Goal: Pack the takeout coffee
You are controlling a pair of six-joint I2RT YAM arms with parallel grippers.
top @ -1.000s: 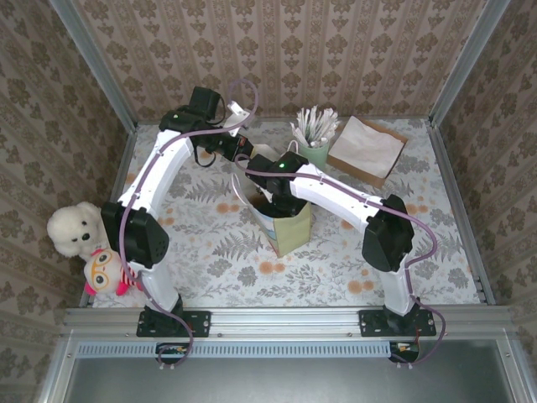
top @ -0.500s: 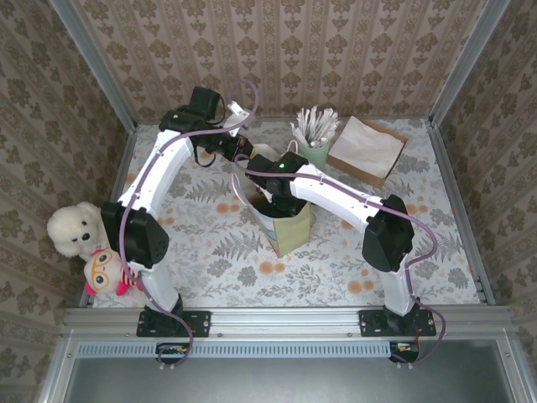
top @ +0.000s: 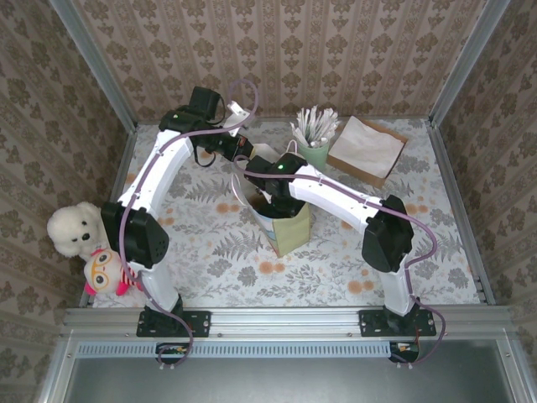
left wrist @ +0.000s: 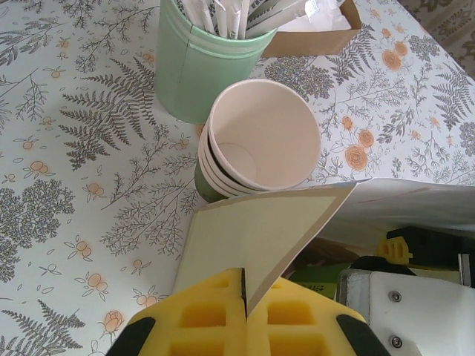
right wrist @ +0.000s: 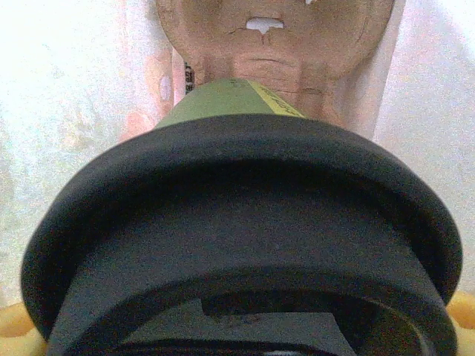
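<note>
Right tool [right wrist: 237, 326] still around takeout coffee [right wrist: 239, 200]

One paper bag [top: 292, 231], one lidded cup [right wrist: 237, 245], one cup stack [left wrist: 260, 141], one stick cup [left wrist: 197, 74], two plush toys [top: 71, 228] [top: 105, 270].

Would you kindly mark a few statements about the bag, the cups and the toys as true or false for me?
1. The left end effector is shut on an edge of the paper bag. True.
2. The stacked cups carry black lids. False: they are lidless, cream inside.
3. The takeout coffee has a black lid. True.
4. The stuffed toys sit at the right edge of the table. False: they sit at its left edge.
5. The pale-green cup is empty. False: it holds white sticks.
</note>
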